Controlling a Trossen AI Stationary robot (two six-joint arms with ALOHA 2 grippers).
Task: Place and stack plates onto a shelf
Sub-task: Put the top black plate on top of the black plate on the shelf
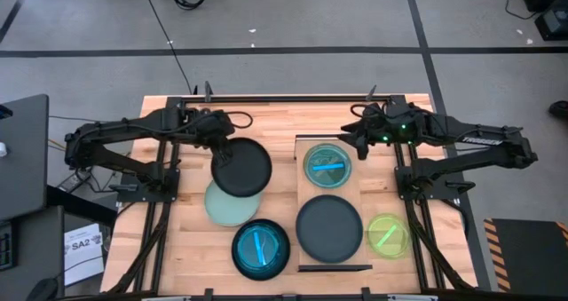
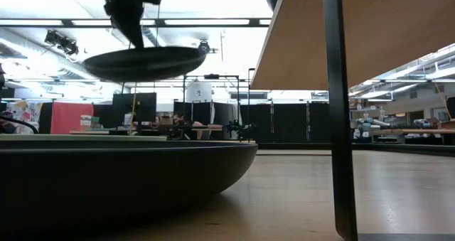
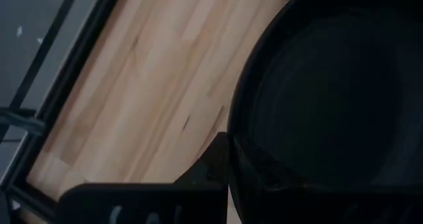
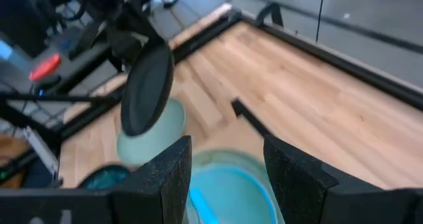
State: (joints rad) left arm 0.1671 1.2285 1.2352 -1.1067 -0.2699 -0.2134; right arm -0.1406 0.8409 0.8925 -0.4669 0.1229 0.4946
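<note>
My left gripper (image 1: 216, 150) is shut on a matte black plate (image 1: 241, 168), held in the air over the pale mint plate (image 1: 227, 205) that lies flat on the table. The low view shows the black plate (image 2: 146, 62) well above the tabletop. The shelf (image 1: 306, 190) stands at centre right and carries a translucent teal plate (image 1: 327, 163) at its far end and another black plate (image 1: 328, 228) at its near end. My right gripper (image 4: 225, 174) stands open above the teal plate's (image 4: 228, 191) far right edge, touching nothing. My left gripper pinches the black plate's rim (image 3: 239, 151) between its two fingers, at the plate's far left edge. One finger (image 3: 213, 164) shows outside the rim. The fingers slant down from the far left. The plate hangs clear of the table and roughly level.
A teal-blue plate (image 1: 261, 248) sits near the table's front edge, left of the shelf. A lime-green plate (image 1: 388, 234) lies on the table to the shelf's right. The low view shows the shelf's underside (image 2: 370, 35) raised on a thin dark leg (image 2: 338, 113).
</note>
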